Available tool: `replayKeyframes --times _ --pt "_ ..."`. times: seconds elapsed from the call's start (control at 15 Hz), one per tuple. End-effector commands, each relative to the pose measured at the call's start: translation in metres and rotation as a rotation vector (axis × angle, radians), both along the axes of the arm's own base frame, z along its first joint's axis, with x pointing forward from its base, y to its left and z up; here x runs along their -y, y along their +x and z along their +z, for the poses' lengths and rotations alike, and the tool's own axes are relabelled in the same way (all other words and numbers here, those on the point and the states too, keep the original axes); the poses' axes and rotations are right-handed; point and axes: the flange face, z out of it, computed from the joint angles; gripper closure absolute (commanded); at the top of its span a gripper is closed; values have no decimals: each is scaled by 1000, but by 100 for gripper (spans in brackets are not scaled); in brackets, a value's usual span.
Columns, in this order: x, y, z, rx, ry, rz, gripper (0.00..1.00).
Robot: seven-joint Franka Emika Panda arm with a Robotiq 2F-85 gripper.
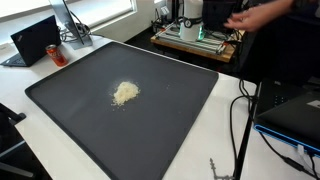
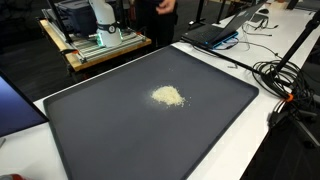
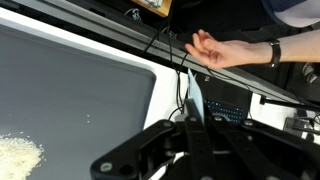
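A small pile of pale crumbs [image 1: 125, 93] lies near the middle of a large dark tray [image 1: 70, 110], and shows in both exterior views [image 2: 167, 96]. In the wrist view my gripper [image 3: 200, 128] fills the bottom edge, with its two black fingers pressed together and a thin, pale blue flat thing between them. It is up above the tray's edge. The crumbs [image 3: 18, 156] lie off to its lower left, well apart from it. The gripper does not show in either exterior view.
The tray [image 2: 90, 130] rests on a white table. A person's hand [image 3: 225, 50] reaches over the table's far edge. An open laptop [image 3: 228, 100] and black cables [image 3: 165, 45] lie beside the tray. Another laptop [image 1: 35, 42] and a wooden cart [image 2: 95, 45] stand nearby.
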Motion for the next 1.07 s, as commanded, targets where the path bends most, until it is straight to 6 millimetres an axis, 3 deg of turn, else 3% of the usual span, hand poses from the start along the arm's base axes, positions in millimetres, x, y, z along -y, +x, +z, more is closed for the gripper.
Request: replayKeyframes --times 0.0,0.27,0.67,0.87,0.93,1.0 --pt "23 18 -1 67 -68 -47 99" --pt "6 39 -22 197 -218 -64 99" --pt "-31 73 -94 264 -365 -150 99" --pt "-37 79 -132 187 -336 -177 99" --pt "-35 77 -119 210 -345 -156 96" --pt "-36 79 -129 192 -347 -154 96"
